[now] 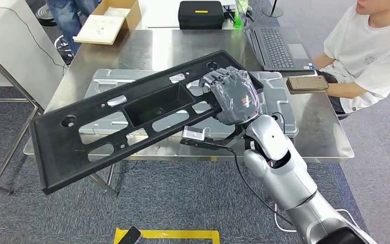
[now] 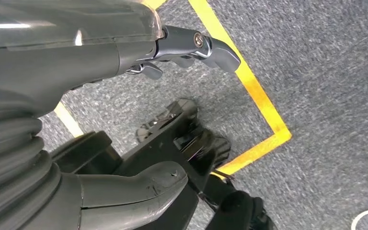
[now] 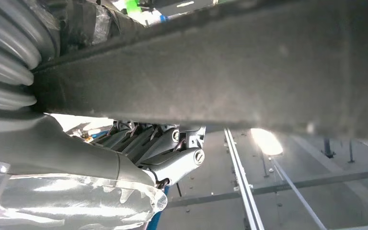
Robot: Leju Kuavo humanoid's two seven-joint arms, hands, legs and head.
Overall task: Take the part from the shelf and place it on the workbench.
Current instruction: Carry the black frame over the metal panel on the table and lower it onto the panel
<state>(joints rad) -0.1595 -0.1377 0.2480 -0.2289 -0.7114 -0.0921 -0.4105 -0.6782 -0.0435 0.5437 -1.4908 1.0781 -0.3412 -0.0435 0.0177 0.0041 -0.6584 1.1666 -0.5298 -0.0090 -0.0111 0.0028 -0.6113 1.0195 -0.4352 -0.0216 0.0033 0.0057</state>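
Nearest the head camera, the robot's silver right arm rises to its dark grey right hand (image 1: pixel 232 95), whose fingers clamp the near long edge of a long black plastic panel with cut-out slots and a central recess (image 1: pixel 132 114). That panel hangs tilted above the stainless-steel worktop (image 1: pixel 147 51), over a silver-grey moulded tray (image 1: pixel 279 101), its left end past the worktop's near edge and over the grey carpet. Down over a yellow floor line (image 2: pixel 263 103), the left hand (image 2: pixel 124 110) holds nothing, thumb and fingers apart.
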